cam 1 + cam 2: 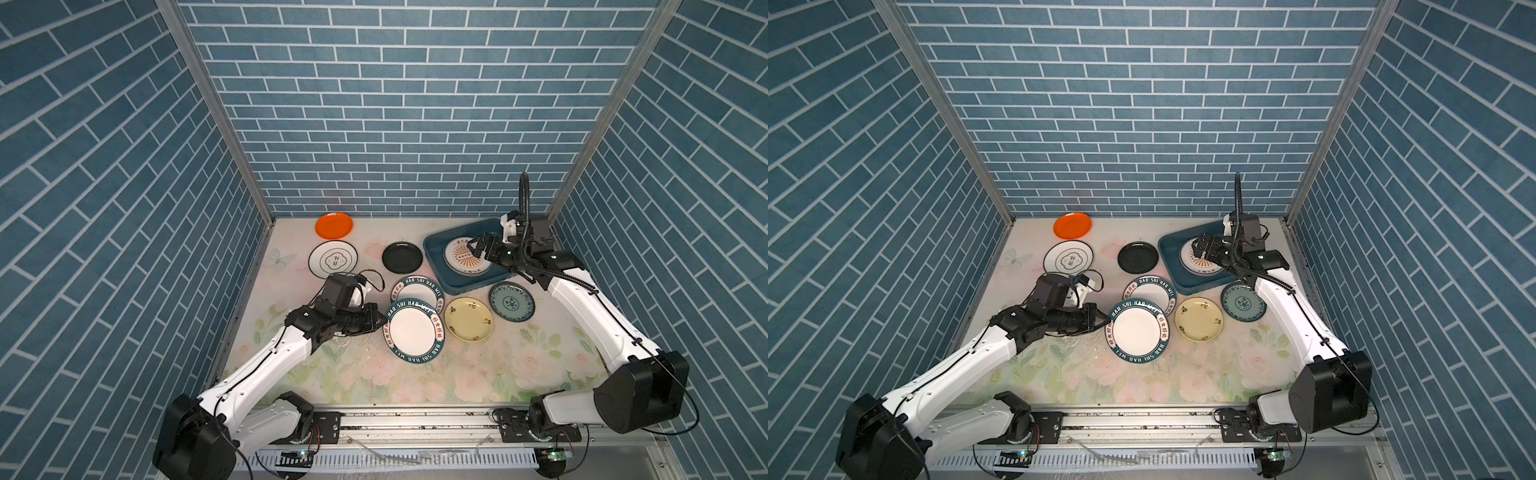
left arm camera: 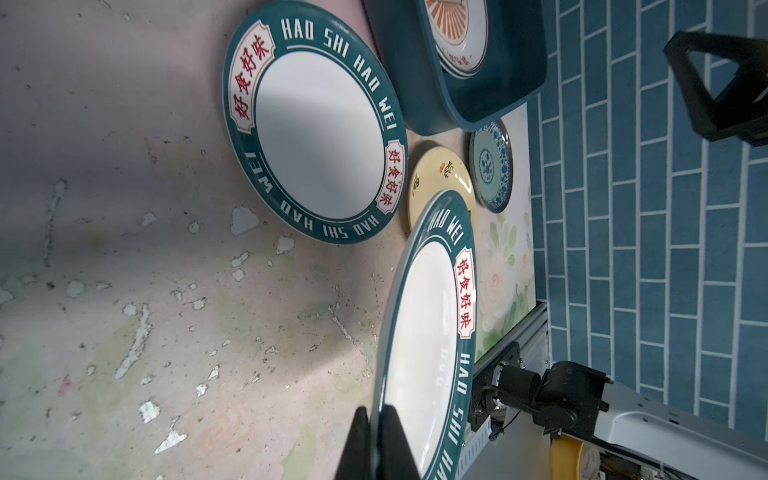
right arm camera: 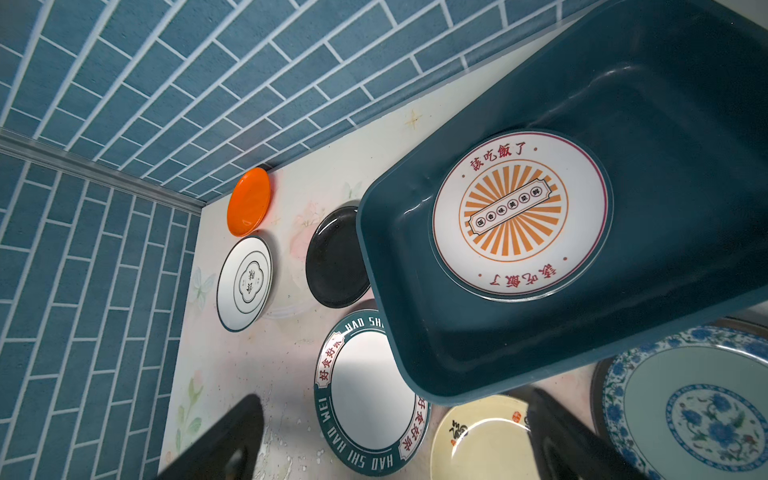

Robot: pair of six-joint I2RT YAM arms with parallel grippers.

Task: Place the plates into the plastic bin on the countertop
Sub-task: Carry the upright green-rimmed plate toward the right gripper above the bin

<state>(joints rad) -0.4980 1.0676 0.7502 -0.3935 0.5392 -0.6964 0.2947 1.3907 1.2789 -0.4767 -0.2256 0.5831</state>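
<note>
Grip comes first. The left pincer point(image 1: 380, 322) is pressed together on the rim of the near lettered plate point(image 1: 415, 330). The left wrist view shows that rim nipped between its fingers point(image 2: 399, 453), and the plate appears lifted off the countertop point(image 1: 332, 374). White capitals on the teal rim read "HAO SHI HAO WEI", with red 好食好味 in pale cartouches.

Just past the held plate's far edge lies a second lettered plate point(image 1: 419, 286) with the same wording. Ahead of the left pincer and beyond that second plate sits the plastic bin point(image 1: 436, 266). Its short end faces this pincer, and its long axis runs on away from it.

Inside the bin, in the half nearer the left pincer, lies the sunburst plate point(image 3: 519, 216). It is marked 該吃飯了 in red at two opposite edges; the small characters on its central banner are too fine to read.

The right pincer point(image 1: 478, 245) hangs straight above that plate, spread wide and empty. It is the nearer one to the bin, yet the left one holds the load. The bin's free floor seems to lie under the right arm, but the second lettered plate is clear of that arm.
</note>
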